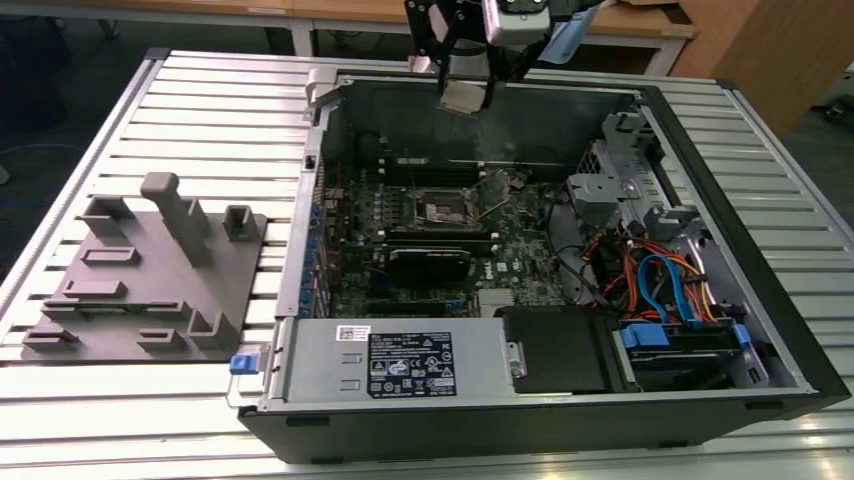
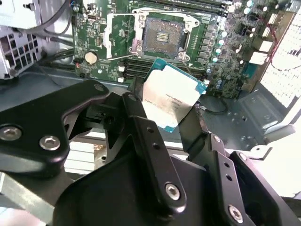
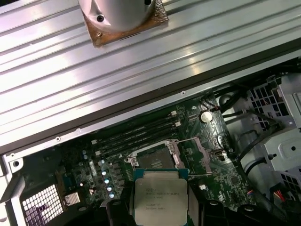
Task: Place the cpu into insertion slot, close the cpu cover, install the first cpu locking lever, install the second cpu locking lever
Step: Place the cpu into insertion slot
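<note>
Gripping the cpu (image 2: 173,96) by two opposite edges in the claw (image 2: 165,101), clenched on it, silvery top showing in both wrist views. Hanging it high over the far wall of the open computer case (image 1: 534,430), well above the green motherboard (image 1: 514,250). Seeing the insertion slot (image 1: 445,206) sitting bare around mid-board, dark centre exposed, well apart from the cpu. Seeing the cpu cover (image 2: 111,37) swung open just beside the slot, not lying over it. Noting black memory slots (image 2: 141,68) between slot and cpu in the second wrist view. Noting a grey moulded fixture (image 1: 147,280) on the slatted bench (image 1: 200,100), at the exterior view's left of the case, and a power supply box (image 1: 387,365) at the near wall
</note>
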Tool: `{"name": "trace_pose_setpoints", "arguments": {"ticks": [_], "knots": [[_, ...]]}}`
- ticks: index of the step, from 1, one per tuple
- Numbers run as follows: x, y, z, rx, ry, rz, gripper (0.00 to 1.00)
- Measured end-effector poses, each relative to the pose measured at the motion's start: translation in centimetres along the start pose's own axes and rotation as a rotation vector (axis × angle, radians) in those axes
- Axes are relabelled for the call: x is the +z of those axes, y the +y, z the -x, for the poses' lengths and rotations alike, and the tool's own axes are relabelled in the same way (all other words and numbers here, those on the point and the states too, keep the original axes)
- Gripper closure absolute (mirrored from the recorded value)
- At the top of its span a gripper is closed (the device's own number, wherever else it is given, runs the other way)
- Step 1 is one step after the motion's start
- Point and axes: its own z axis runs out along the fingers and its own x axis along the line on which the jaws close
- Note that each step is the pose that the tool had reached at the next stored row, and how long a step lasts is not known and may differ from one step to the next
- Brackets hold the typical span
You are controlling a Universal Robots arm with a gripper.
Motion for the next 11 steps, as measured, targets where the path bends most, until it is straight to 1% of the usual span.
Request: {"name": "trace_pose_setpoints", "arguments": {"ticks": [4, 9, 11], "knots": [[0.01, -0.04, 0.02, 0.009, -0.0008, -0.0001, 0.46], [0.06, -0.05, 0.02, 0.082, -0.0072, 0.0013, 0.46], [0.07, -0.05, 0.02, 0.088, -0.0078, 0.0015, 0.46]]}}
